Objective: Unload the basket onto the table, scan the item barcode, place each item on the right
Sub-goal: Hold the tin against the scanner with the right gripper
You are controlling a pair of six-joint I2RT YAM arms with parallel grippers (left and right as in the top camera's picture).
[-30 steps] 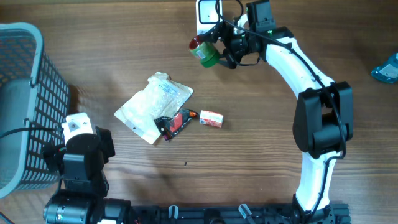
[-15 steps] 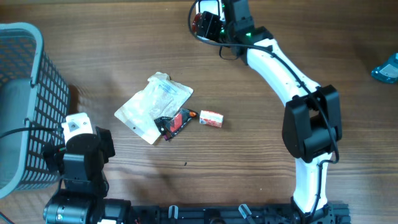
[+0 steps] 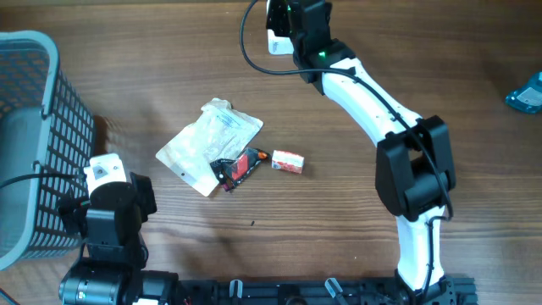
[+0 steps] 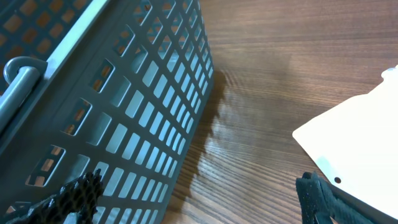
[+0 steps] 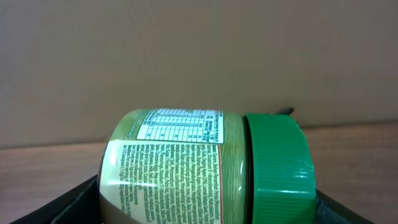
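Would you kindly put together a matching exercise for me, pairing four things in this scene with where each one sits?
Things:
1. jar with the green lid
2. grey basket
3. white pouch
4. blue object

Places:
A. at the table's right edge, partly cut off by the overhead view
B. lying flat near the middle of the table
C. held on its side between the right jaws
D. standing at the table's left side

Pairs: 1-C, 2-D, 3-B, 4-A
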